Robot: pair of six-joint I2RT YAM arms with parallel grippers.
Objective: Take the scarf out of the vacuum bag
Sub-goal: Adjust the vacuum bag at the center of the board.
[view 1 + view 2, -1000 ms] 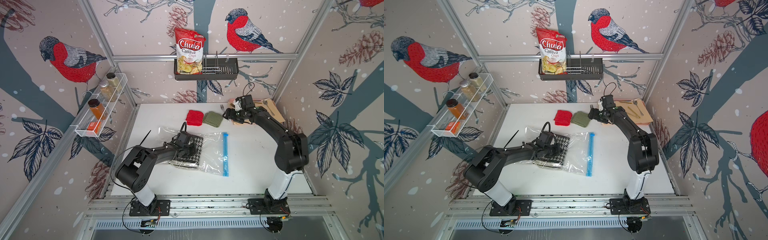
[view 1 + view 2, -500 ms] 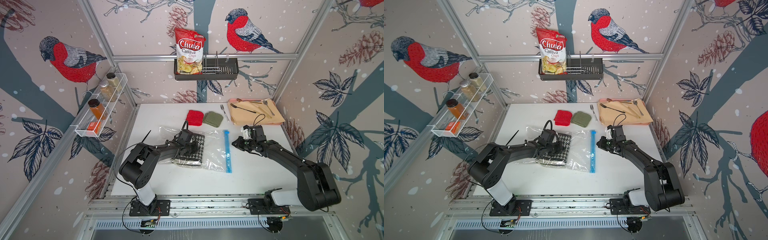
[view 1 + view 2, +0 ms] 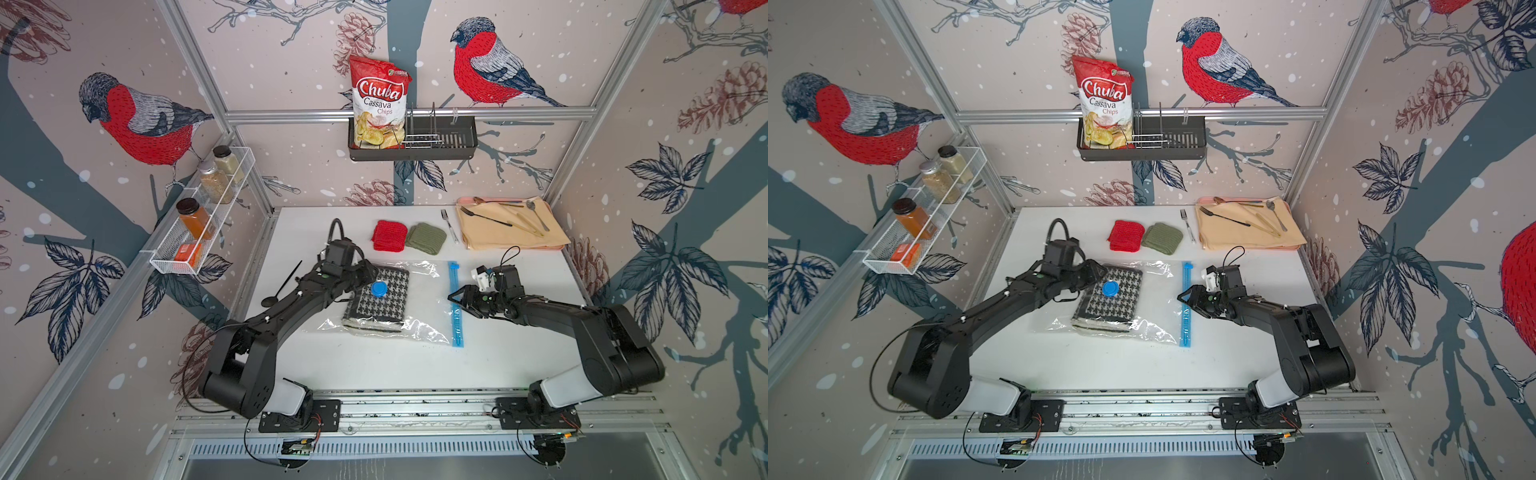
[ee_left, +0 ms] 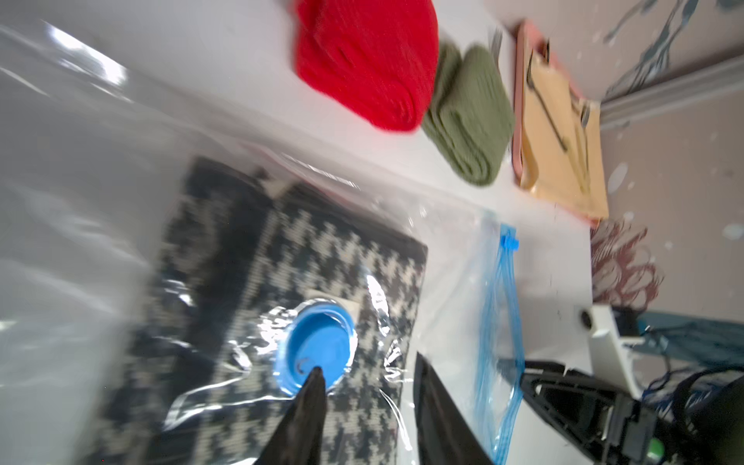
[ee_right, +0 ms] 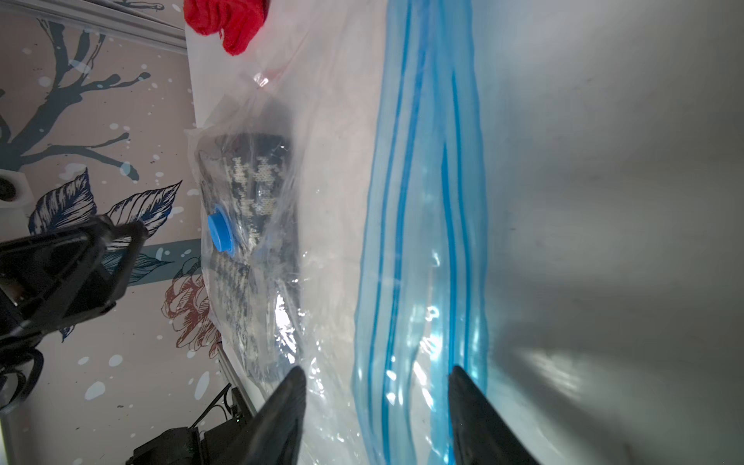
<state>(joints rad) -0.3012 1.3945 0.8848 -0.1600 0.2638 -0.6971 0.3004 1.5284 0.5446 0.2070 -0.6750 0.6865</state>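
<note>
The clear vacuum bag point(image 3: 428, 291) point(image 3: 1158, 291) lies flat mid-table, its light-blue zip strip point(image 3: 456, 316) point(image 5: 422, 201) along the right edge. Inside lies the houndstooth scarf point(image 3: 382, 307) point(image 3: 1113, 307) point(image 4: 322, 249), under the round blue valve cap point(image 3: 378, 289) point(image 4: 318, 346). My left gripper point(image 3: 368, 274) point(image 4: 368, 362) is open over the scarf's far left corner, with one fingertip beside the cap and nothing between the fingers. My right gripper point(image 3: 455, 297) point(image 5: 376, 368) is open at the zip strip, which runs between its spread fingers.
A red knit piece point(image 3: 388, 236) and an olive knit piece point(image 3: 426, 238) lie behind the bag, with a fork point(image 3: 449, 224) beside them. A tray point(image 3: 557, 248) with a tan cloth and cutlery fills the back right corner. A black spoon point(image 3: 282, 286) lies at the left edge.
My right arm swung from the back of the table forward to the zip strip. My left gripper, shut before, has opened above the scarf.
</note>
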